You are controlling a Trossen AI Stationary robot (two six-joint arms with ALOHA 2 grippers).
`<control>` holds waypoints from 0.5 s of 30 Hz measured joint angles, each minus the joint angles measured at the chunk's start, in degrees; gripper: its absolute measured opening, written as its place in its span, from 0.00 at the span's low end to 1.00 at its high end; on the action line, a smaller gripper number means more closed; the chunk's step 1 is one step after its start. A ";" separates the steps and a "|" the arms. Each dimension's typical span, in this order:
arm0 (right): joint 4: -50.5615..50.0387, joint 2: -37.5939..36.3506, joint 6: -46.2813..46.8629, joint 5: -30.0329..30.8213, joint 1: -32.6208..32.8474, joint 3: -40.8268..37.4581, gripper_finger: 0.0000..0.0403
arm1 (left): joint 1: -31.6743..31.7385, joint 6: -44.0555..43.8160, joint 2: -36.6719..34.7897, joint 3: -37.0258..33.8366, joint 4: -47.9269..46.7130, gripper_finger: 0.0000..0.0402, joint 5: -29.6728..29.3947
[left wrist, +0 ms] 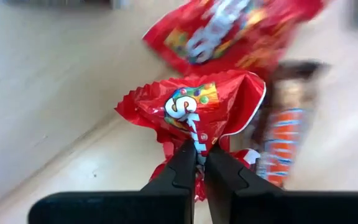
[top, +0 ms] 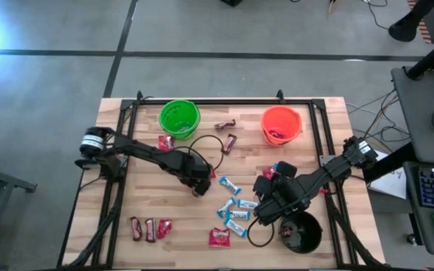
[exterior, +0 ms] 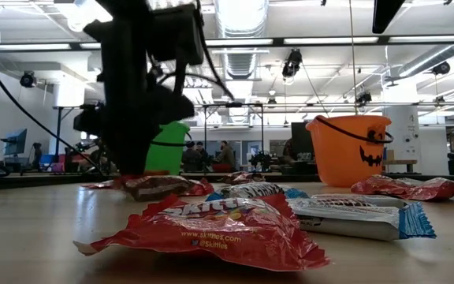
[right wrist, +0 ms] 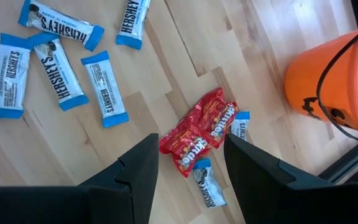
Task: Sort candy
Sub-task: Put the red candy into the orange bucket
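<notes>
- The left end effector (left wrist: 196,163) has its two dark fingers pressed together on the crimped edge of a flat red candy packet (left wrist: 194,107), pinching the foil right at the fingertips; in the overhead view that end effector (top: 199,183) sits low over the wooden desk (top: 142,169), near its middle.
- The step in hand, as I judge it, is the pick-up of this red packet: it is gripped but looks not yet lifted clear of the desk.
- The next move calls for a straight lift, then a carry to whichever bucket takes the red candy. The round green plastic bucket (top: 179,118) is the nearer one, but I cannot tell which is meant.
- Just beside the gripped packet lie a second red packet (left wrist: 229,31) and a brown-and-orange wrapped bar (left wrist: 280,140); they could be dragged along if the lift is not clean.
- The right end effector (right wrist: 190,168) hangs with its fingers partly open and holding nothing, above a pair of red packets (right wrist: 199,130) and near several light-blue-and-white bars (right wrist: 104,89).
- The round orange plastic bucket (top: 281,125) stands at the far right of the desk, and a round black bucket (top: 303,232) at the near right, under the right arm.
- More candy is scattered at the near left.
</notes>
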 joint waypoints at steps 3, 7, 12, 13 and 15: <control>-0.02 0.00 -0.03 0.07 0.00 0.02 0.43 | -0.41 0.76 -0.42 2.17 -2.98 0.00 -0.60; 0.01 -0.02 -0.13 0.09 0.00 0.02 0.43 | -0.57 1.74 -0.43 3.79 -8.39 0.00 -1.80; 0.01 -0.02 -0.07 0.09 0.00 0.02 0.43 | -0.67 3.06 -0.99 4.81 -10.31 0.00 -2.28; -0.01 -0.02 -0.02 0.09 0.03 0.02 0.43 | -0.71 3.68 -1.15 5.23 -10.38 0.00 -2.40; 0.01 -0.02 0.02 0.10 0.15 0.02 0.43 | -0.74 5.47 -1.32 6.52 -10.84 0.00 -2.50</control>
